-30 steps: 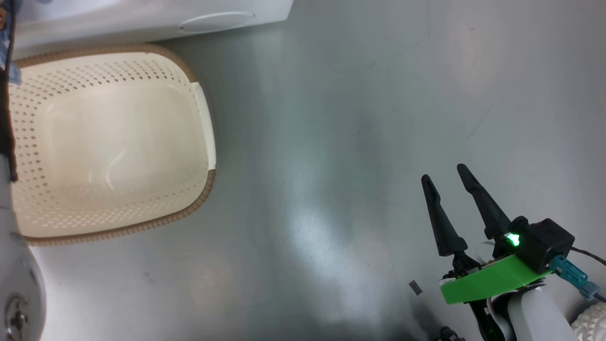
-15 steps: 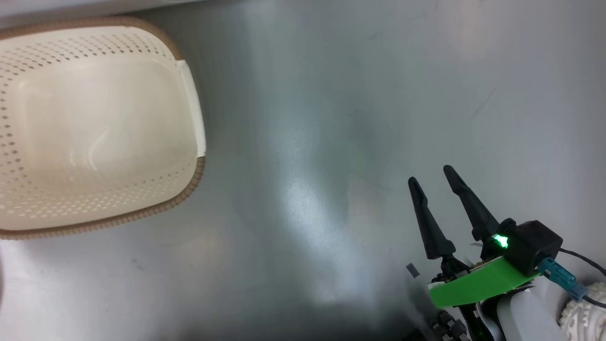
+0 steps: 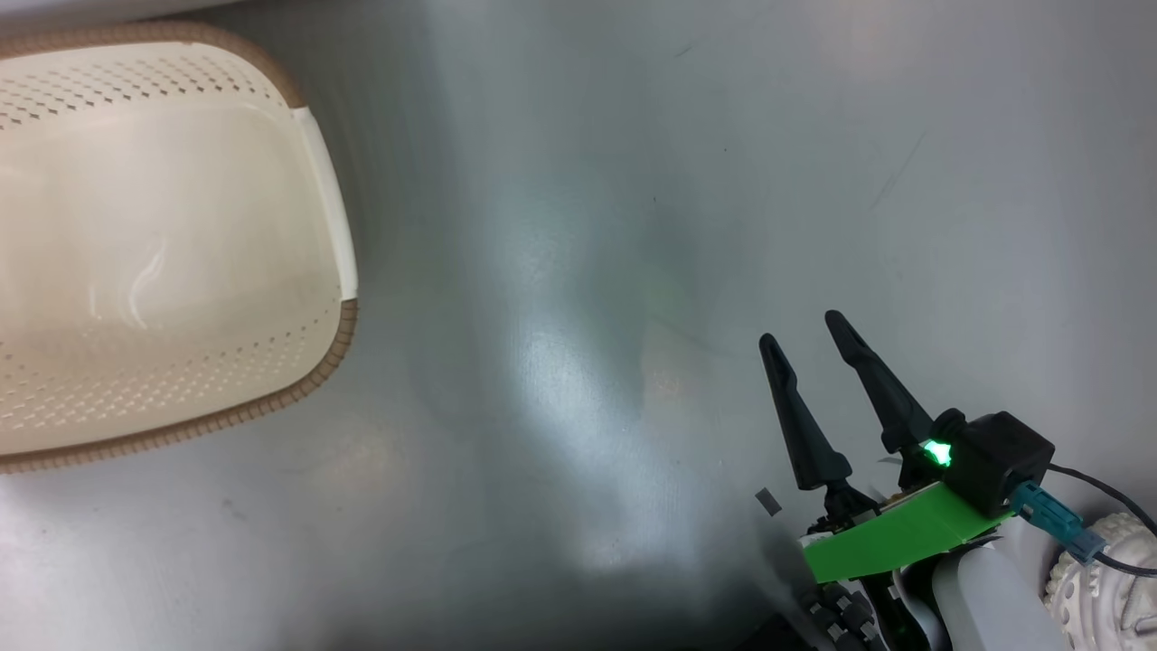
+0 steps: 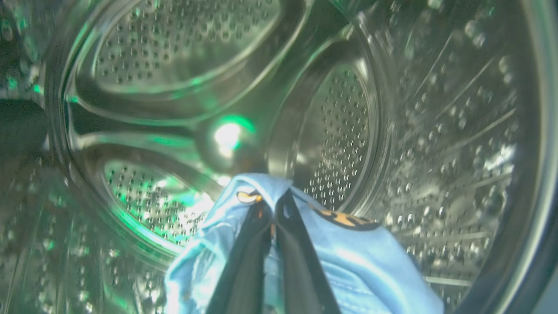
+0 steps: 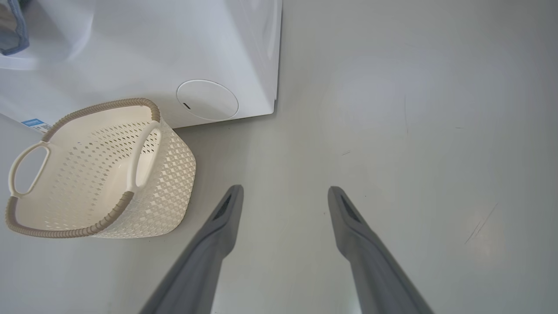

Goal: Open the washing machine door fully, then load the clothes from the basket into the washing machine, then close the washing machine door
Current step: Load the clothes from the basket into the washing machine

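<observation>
Left wrist view looks into the perforated steel drum (image 4: 340, 131) of the big white front-loading washing machine (image 5: 174, 52), where the left gripper (image 4: 273, 201) has its two dark fingers pressed together on a small light-blue garment printed with orange-brown faces (image 4: 357, 257), the cloth draped around both fingers. Head view shows the right gripper (image 3: 801, 329) at the lower right above the grey floor (image 3: 587, 226), jaws spread wide and holding nothing. The small cream perforated plastic basket with a brown woven-look rim (image 3: 336, 344) stands on the floor just in front of the washer, near its round white flap (image 5: 207, 99), well apart from the right gripper
</observation>
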### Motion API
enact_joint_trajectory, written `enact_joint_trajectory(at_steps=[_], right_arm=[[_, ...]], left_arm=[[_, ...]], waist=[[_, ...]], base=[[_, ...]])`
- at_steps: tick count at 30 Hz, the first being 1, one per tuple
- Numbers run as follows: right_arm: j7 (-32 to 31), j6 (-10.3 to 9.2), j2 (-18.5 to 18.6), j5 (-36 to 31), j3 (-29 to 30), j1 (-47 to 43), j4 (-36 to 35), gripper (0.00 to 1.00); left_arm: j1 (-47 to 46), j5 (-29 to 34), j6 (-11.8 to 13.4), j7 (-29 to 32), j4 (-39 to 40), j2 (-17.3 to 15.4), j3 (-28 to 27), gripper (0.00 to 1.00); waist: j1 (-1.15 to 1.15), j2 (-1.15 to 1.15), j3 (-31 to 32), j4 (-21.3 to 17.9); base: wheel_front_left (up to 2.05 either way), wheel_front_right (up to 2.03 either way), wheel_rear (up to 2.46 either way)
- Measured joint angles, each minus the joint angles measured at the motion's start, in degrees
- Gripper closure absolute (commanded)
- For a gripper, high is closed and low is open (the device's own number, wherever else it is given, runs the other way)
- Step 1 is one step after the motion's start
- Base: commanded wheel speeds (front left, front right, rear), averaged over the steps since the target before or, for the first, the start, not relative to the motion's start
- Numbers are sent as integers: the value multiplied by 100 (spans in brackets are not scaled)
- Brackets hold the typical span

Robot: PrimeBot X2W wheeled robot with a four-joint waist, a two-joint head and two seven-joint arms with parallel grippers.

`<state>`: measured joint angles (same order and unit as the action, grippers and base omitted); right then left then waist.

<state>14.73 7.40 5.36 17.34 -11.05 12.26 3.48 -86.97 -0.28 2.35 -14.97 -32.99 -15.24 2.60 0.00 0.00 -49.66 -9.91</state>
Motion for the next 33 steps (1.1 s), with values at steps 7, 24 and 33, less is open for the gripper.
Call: enact_joint_trajectory(at_steps=[7,24,33], right_arm=[[0,0,8,1,8,2,27,0],[0,0,107,8,75,204,224,0],[0,0,149,8,142,204,296,0]], left_arm=[[111,-210,-12,0,-609,137,-113,0],[993,-517,-115,0,-842,669,-285,0],[1597,-646,-271,1,-673,940,-330,0]], waist=[[0,0,78,85],[0,0,687,428],[0,0,1080,652]], base=[[0,0,0],[0,0,0],[0,0,0]])
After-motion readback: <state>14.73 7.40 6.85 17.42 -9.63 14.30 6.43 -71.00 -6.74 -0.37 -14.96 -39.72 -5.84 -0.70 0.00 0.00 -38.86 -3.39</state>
